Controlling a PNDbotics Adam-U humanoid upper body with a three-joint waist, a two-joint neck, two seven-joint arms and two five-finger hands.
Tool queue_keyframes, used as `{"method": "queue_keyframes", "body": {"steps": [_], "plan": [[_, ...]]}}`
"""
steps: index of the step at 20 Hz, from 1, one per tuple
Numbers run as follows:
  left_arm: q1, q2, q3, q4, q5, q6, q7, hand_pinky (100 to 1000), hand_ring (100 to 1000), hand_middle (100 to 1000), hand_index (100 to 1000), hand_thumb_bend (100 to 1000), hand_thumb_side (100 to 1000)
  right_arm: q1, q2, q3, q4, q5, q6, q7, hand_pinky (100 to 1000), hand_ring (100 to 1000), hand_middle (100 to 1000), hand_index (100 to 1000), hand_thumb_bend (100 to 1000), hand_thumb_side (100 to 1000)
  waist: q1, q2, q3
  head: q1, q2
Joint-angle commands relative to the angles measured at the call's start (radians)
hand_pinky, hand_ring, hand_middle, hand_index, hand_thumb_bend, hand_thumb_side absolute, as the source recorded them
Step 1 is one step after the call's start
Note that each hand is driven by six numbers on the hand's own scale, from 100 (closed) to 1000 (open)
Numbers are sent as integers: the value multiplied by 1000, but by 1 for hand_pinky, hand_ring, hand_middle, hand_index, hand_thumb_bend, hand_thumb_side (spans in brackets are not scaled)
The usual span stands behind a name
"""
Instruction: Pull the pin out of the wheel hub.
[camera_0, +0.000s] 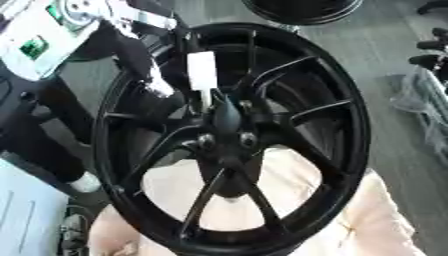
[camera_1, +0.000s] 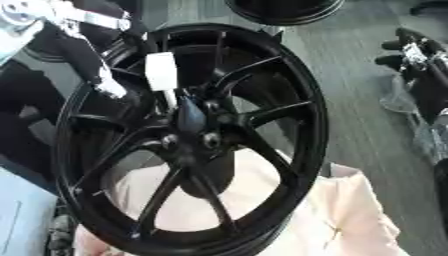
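While the left hand (camera_0: 166, 87) is open beside something white at the wheel hub (camera_0: 226, 142), the pin (camera_0: 202, 70) looks unpulled. Next comes the hand's move in around that pin. Right hand (camera_1: 411, 50) beyond the rim: state unclear.

Both head cams look steeply down, close on the black multi-spoke alloy wheel (camera_0: 232, 135); right eye sits slightly rightward, showing more grey floor (camera_1: 363, 75). Wheel shared.

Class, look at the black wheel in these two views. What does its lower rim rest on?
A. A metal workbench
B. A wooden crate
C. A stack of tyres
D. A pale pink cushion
D. The lower rim of the black wheel sits on a soft, pale pink cushion, which shows through the gaps between the lower spokes.
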Motion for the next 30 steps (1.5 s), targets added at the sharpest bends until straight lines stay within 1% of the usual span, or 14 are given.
{"method": "queue_keyframes", "body": {"steps": [1, 3, 4, 5, 9, 18, 19, 20, 21, 22, 23, 24, 27, 30], "plan": [[-30, -3, 27, 8, -27, 5, 0, 891, 864, 777, 850, 522, 424, -17, -27, 0, -10, 4, 3, 1, 941, 682, 715, 874, 100, 515, -5, -17, -3, 7, -13], [-33, -16, 37, 21, -44, 14, 0, 886, 860, 768, 843, 469, 413, -20, -26, 2, -10, 5, 4, 4, 941, 682, 716, 874, 100, 515, -5, -17, -6, 11, -14], [-34, -21, 41, 26, -50, 20, 0, 886, 860, 768, 843, 469, 413, -22, -25, 3, -10, 5, 4, 5, 941, 682, 716, 874, 100, 515, -5, -16, -7, 12, -14], [-34, -26, 45, 31, -53, 25, 0, 884, 857, 764, 840, 432, 428, -23, -24, 4, -10, 5, 5, 5, 941, 682, 716, 874, 100, 515, -5, -16, -8, 13, -15], [-35, -34, 43, 32, -49, 40, 0, 882, 851, 755, 830, 413, 447, -26, -23, 5, -9, 8, 9, 5, 941, 683, 717, 874, 100, 516, -4, -16, -11, 17, -15], [-39, -57, 38, 26, -49, 52, 0, 881, 848, 750, 813, 409, 412, -33, -19, 10, -10, 10, 15, 8, 942, 683, 718, 874, 100, 519, -4, -13, -18, 26, -19], [-39, -59, 38, 26, -53, 53, 0, 879, 844, 746, 798, 400, 376, -34, -18, 10, -10, 9, 15, 8, 942, 684, 719, 874, 100, 519, -4, -13, -18, 27, -19], [-39, -60, 39, 25, -56, 55, 0, 877, 842, 741, 783, 390, 361, -35, -18, 10, -10, 10, 16, 8, 942, 684, 719, 874, 100, 519, -4, -13, -19, 28, -19], [-38, -60, 39, 24, -59, 59, 0, 871, 833, 730, 742, 367, 308, -35, -18, 10, -10, 10, 16, 8, 942, 684, 720, 874, 100, 520, -4, -13, -19, 29, -20], [-38, -60, 39, 22, -61, 63, 0, 871, 832, 729, 738, 367, 291, -35, -18, 11, -10, 11, 17, 8, 942, 685, 720, 874, 100, 520, -3, -12, -19, 29, -20], [-38, -59, 39, 20, -62, 66, 0, 866, 822, 715, 694, 375, 139, -35, -18, 11, -10, 11, 17, 7, 943, 684, 720, 874, 100, 521, -3, -12, -19, 29, -20], [-39, -58, 38, 18, -65, 70, 0, 863, 817, 707, 673, 375, 100, -35, -18, 11, -10, 11, 17, 7, 943, 684, 720, 874, 100, 521, -3, -12, -19, 29, -19], [-40, -57, 44, 9, -66, 89, 0, 850, 787, 665, 506, 357, 100, -35, -19, 12, -9, 11, 19, 5, 943, 685, 720, 875, 100, 525, -3, -13, -19, 30, -16], [-43, -52, 50, -11, -54, 105, 0, 844, 774, 640, 448, 361, 100, -35, -20, 14, -10, 11, 19, 6, 943, 685, 721, 875, 100, 525, -2, -13, -18, 30, -11]]}}
